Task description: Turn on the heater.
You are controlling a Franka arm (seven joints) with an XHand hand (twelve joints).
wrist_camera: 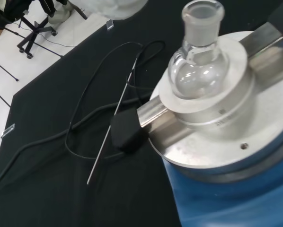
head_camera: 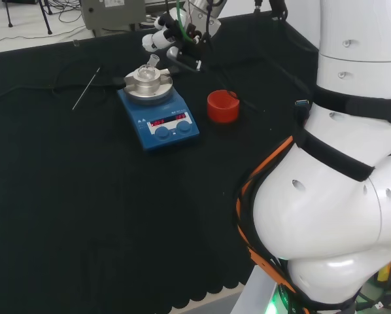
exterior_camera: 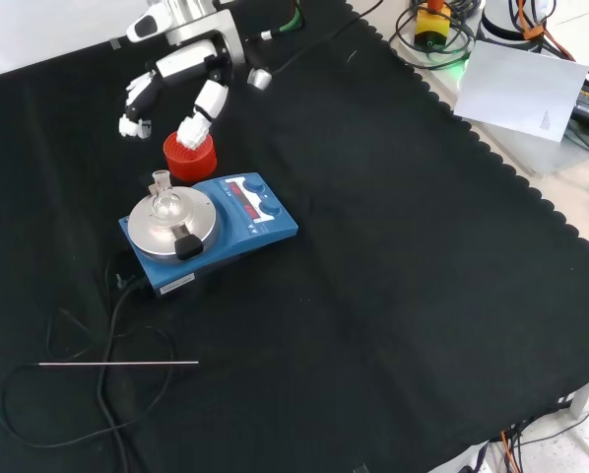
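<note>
Your hand (exterior_camera: 181, 74) hangs with fingers relaxed and spread, holding nothing, above the red stand (exterior_camera: 190, 156). The heater (exterior_camera: 208, 235) sits just beside it, below the fingertips, flask (exterior_camera: 164, 202) on top. Its display glows red, so you seem nearly done; the knobs (head_camera: 172, 131) are untouched now.

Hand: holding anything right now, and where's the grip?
Nothing held. The hand hangs above the red ring, fingers relaxed and empty, beyond the heater in the front view.
</note>
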